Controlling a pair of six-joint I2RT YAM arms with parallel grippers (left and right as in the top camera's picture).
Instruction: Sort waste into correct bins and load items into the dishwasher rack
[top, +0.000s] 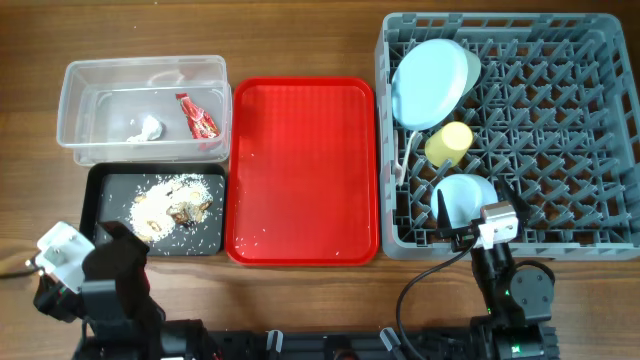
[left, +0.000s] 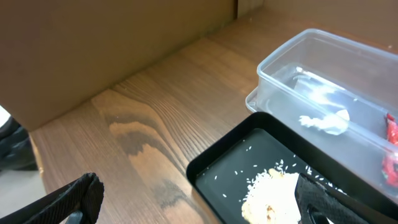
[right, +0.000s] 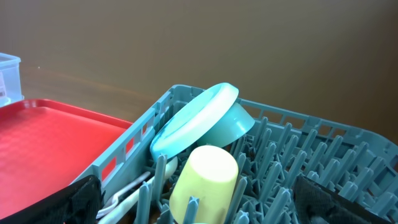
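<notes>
Left hand (left: 198, 183) and right hand (right: 196, 185) both gape empty at bottom edge, rack (top: 500, 20) loaded, scraps (top: 175, 200) in black tray (top: 100, 192), so it looks unfinished; don't park the arms yet.

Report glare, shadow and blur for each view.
Overhead: even light, soft sheen on the red tray. Left wrist: white glare inside the clear tub; dark, blurred fingers at the bottom. Right wrist: yellow cup fairly sharp, no glare.

Overhead looked straight down on the whole table (top: 300, 40). The left wrist view, low and close, faced the black tray (left: 236, 168) and clear tub (left: 286, 93) at overhead's left; the right wrist view, equally low, faced the rack (right: 323, 143) at overhead's right.
</notes>
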